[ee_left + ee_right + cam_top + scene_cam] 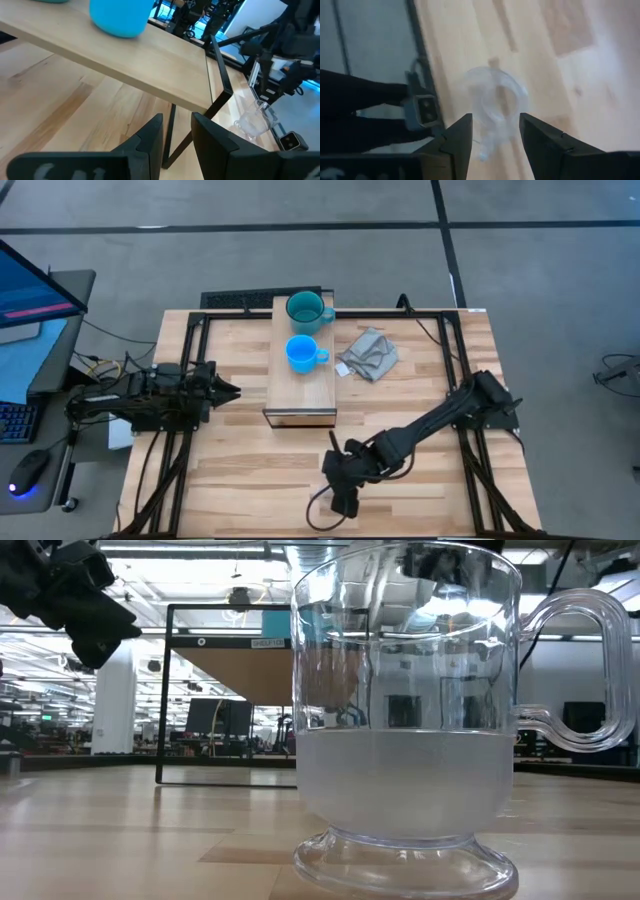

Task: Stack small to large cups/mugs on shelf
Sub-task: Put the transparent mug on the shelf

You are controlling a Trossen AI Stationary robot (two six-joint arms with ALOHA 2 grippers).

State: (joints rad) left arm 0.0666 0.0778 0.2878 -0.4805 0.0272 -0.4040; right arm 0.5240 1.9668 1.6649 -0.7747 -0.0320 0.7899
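Observation:
The clear glass cup stands upright on its foot near the table's near edge, its handle toward the right. My right gripper hovers open just above it, fingers pointing down, the cup showing between them. The teal mug and the bright blue mug stand on the light wood shelf, teal at the far end. My left gripper waits left of the shelf, level, narrowly open, touching nothing.
A crumpled grey cloth lies on the table right of the shelf. The low camera sits at the near edge beside the glass cup. The shelf's near half is bare wood. Black frame bars run along the table's sides.

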